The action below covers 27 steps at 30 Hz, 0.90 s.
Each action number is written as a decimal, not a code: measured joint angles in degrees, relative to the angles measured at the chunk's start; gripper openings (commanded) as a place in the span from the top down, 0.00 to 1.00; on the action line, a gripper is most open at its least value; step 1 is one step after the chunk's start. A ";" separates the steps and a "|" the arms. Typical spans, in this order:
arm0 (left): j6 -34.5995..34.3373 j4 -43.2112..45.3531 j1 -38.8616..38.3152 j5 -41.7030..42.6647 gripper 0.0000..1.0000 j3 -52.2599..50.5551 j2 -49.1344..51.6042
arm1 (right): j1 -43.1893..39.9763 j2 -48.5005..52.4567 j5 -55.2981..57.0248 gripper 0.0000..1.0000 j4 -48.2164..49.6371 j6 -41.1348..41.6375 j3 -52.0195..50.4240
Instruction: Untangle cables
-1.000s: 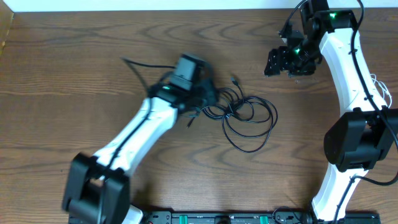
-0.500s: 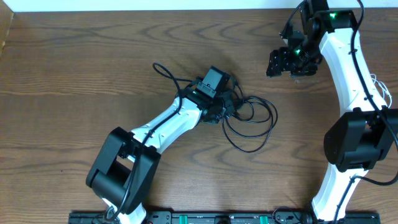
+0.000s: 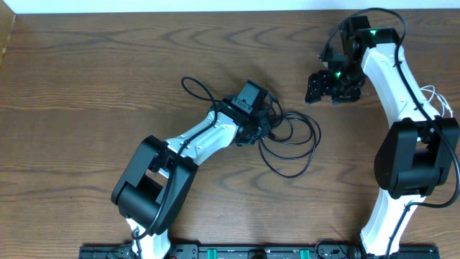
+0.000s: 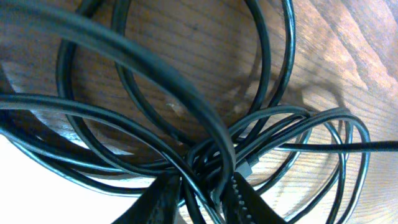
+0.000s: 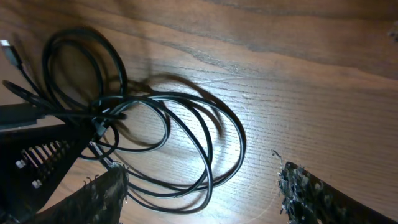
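The black cable [image 3: 291, 144] lies in loose tangled loops at the table's middle. My left gripper [image 3: 263, 126] sits at the left end of the bundle. In the left wrist view its fingertips [image 4: 163, 200] stand close together with several strands of the black cable [image 4: 205, 149] pinched between them. My right gripper [image 3: 327, 83] hangs open and empty above the table, up and right of the loops. The right wrist view looks down between its fingers [image 5: 106, 194] at the cable [image 5: 205, 143]. A thin white cord [image 3: 433, 97] shows at the right edge by the right arm.
Dark wooden table [image 3: 86, 86] with a pale wall edge along the back. The left arm's own thick black wire [image 3: 195, 89] loops behind its wrist. The right arm's base [image 3: 410, 165] stands at the right, a black rail [image 3: 251, 252] along the front.
My left arm swung right and forward onto the black cable bundle and its fingers now hold strands. My right gripper shifted slightly down and left.
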 measured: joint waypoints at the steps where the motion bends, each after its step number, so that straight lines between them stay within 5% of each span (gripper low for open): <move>1: -0.09 -0.02 0.00 0.00 0.81 0.00 0.00 | 0.00 0.00 -0.02 0.23 0.07 -0.02 -0.11; 3: -0.11 -0.02 0.00 0.00 0.92 0.00 0.00 | 0.00 0.00 -0.11 0.22 0.17 -0.02 -0.26; 14: 5.77 -5.68 0.00 -1.84 0.93 0.07 -4.11 | 0.00 0.00 -1.75 0.28 0.63 -0.07 -0.26; 27: 14.21 -6.29 0.00 -3.93 0.93 0.76 -28.68 | 0.66 -4.70 -22.08 0.24 3.67 -12.37 -0.35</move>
